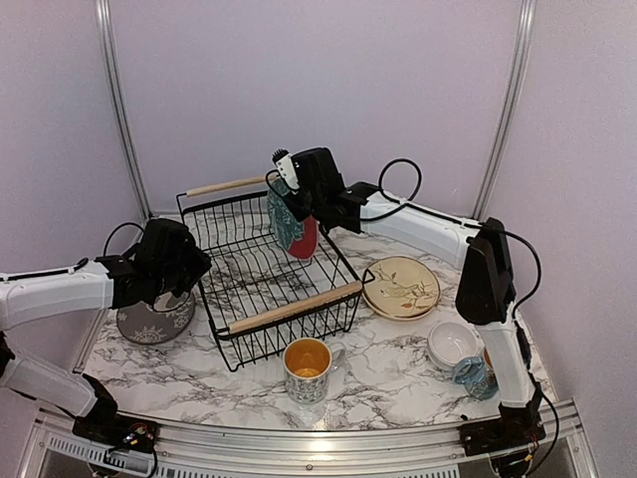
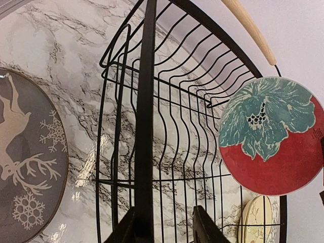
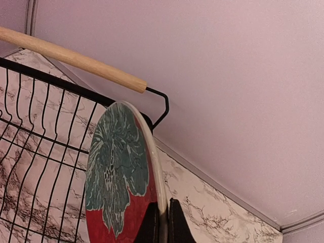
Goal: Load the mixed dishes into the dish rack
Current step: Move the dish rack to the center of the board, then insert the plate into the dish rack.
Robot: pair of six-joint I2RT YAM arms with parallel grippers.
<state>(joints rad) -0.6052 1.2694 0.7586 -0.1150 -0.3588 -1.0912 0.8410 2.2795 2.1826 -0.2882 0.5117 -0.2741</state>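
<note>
Evidently the right gripper (image 3: 163, 206) is pinched closed on the rim of the red plate (image 3: 121, 177), carrying it on edge over the far right corner of the dish rack (image 2: 144, 101), just beside the rack's far wooden handle (image 3: 71, 58); upright, I judge, so the thin disc can slip between wires. The left gripper (image 2: 166, 210) straddles the rack's left rim wire with its fingers parted, clamping nothing; likely it is there to steady the basket. The plate is glossy glazed ceramic with a teal flower on red; the rack is thin black wire with a wavy floor; the handles are pale round bars. The reindeer plate (image 2: 23, 162) lies flat just left of the rack.
</note>
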